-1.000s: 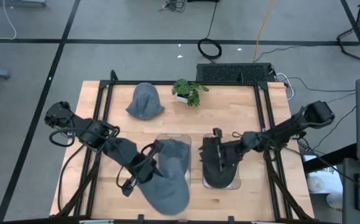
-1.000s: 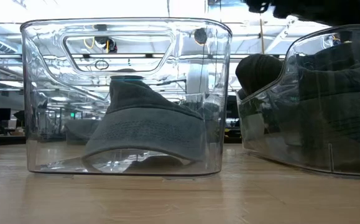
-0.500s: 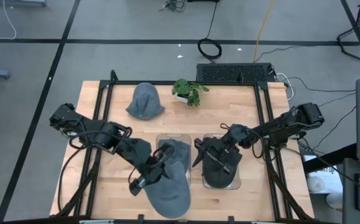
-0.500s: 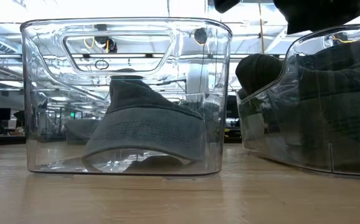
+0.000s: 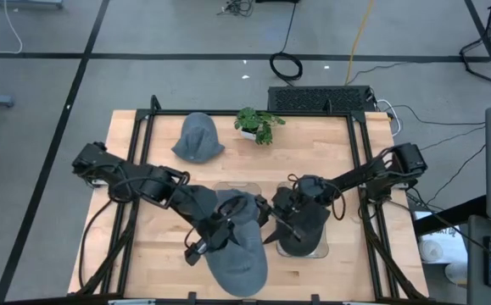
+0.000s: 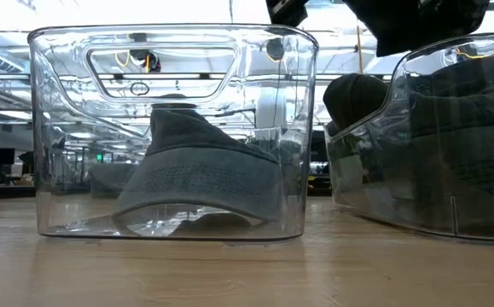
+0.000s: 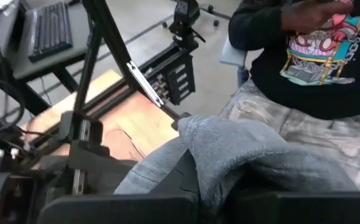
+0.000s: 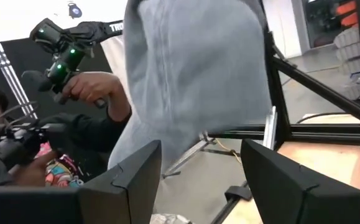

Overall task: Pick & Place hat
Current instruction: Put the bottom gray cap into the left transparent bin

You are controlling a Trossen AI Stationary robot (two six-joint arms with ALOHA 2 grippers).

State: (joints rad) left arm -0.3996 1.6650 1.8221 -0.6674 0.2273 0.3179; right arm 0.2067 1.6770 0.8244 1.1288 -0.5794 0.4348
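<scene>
- Left gripper (image 5: 220, 227) fingers pinching grey fabric cap (image 5: 238, 246), held above wooden table (image 5: 313, 144).
- Right gripper (image 5: 268, 222) fingers spread, just beside it.
- Two clear plastic bins (image 6: 170, 128); three grey caps, one dark.

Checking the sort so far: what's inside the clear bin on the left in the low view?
One grey hat sits inside the clear bin, brim on the floor. Anything beneath its crown is covered.

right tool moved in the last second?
Yes. The right tool went mostly toward the table's front, toward the grey hat held by the left tool.
</scene>
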